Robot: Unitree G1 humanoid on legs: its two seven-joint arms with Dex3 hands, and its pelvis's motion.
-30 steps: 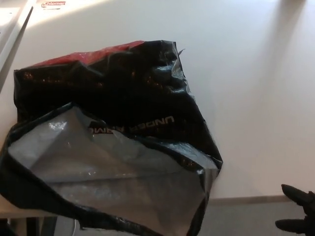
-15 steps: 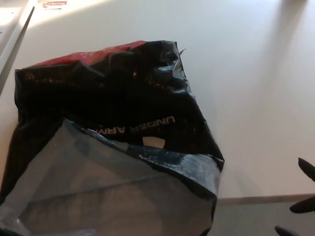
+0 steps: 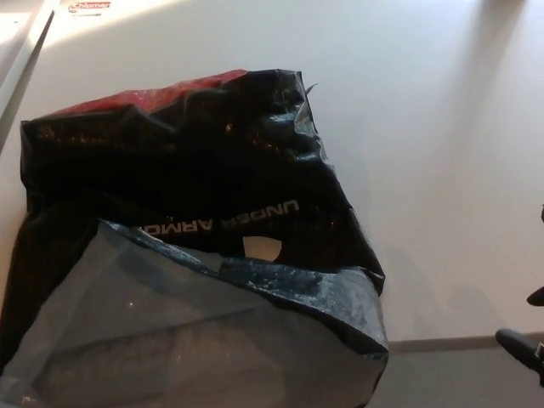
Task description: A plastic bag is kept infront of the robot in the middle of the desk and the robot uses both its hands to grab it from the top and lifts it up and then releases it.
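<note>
A large, crumpled, glossy black plastic bag [image 3: 183, 170] with a red band along its far edge lies on the pale, smooth desk [image 3: 425, 127], filling the left and middle of the head view. Its open mouth reaches the desk's near edge and spills toward the camera, showing a grey, translucent inner lining. The robot's left hand is not in view. Judging from this, the bag rests on the desk with nothing holding it — whether it has yet to be grabbed or has already been let go cannot be told from this one moment. Across the bag's middle, white capital letters appear upside down from this side and seem to read "UNDER ARMO", the rest lost in a fold; just below them is a pale printed mark. At the desk's far-left corner sits a small white label [image 3: 88, 7] with red writing too small to read. At the far right, beyond the desk's near edge, only dark fingertips of the robot's right hand [image 3: 525, 340] show, well apart from the bag — spread, and clasping nothing.
</note>
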